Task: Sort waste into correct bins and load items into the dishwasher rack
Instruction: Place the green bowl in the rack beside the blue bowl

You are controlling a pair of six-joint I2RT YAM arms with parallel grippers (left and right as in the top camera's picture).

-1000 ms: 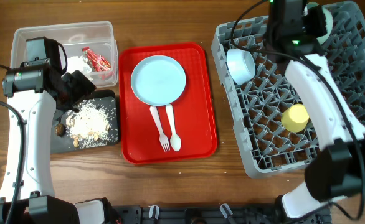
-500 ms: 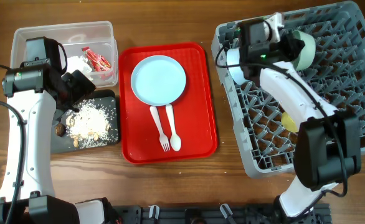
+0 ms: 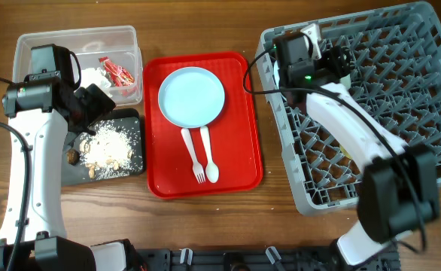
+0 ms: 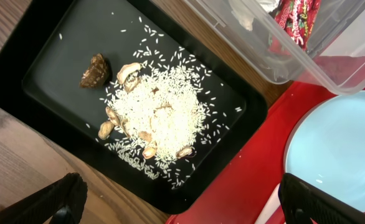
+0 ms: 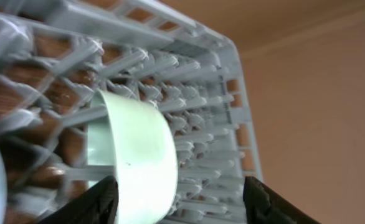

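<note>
In the right wrist view the pale green bowl (image 5: 132, 162) lies on its side among the pegs of the grey dishwasher rack (image 5: 189, 68). My right gripper (image 5: 179, 205) is open around it, the bowl close to the left finger. From overhead that gripper (image 3: 333, 60) hangs over the rack's (image 3: 401, 75) back left part and hides the bowls. My left gripper (image 4: 189, 205) is open and empty above the black tray (image 4: 52, 68) holding food scraps (image 4: 157, 112). The clear tub (image 3: 77, 36) holds the red wrapper (image 3: 119, 71) and tissue (image 3: 92, 77).
A red tray (image 3: 243, 150) in the middle carries the pale blue plate (image 3: 191, 96), the white fork (image 3: 193, 154) and spoon (image 3: 208, 154). The right arm lies diagonally across the rack. Bare wooden table shows at the front.
The right arm swung from the rack's back edge down to its back left part. Its jaws opened and let go of the green bowl. The left arm stayed still.
</note>
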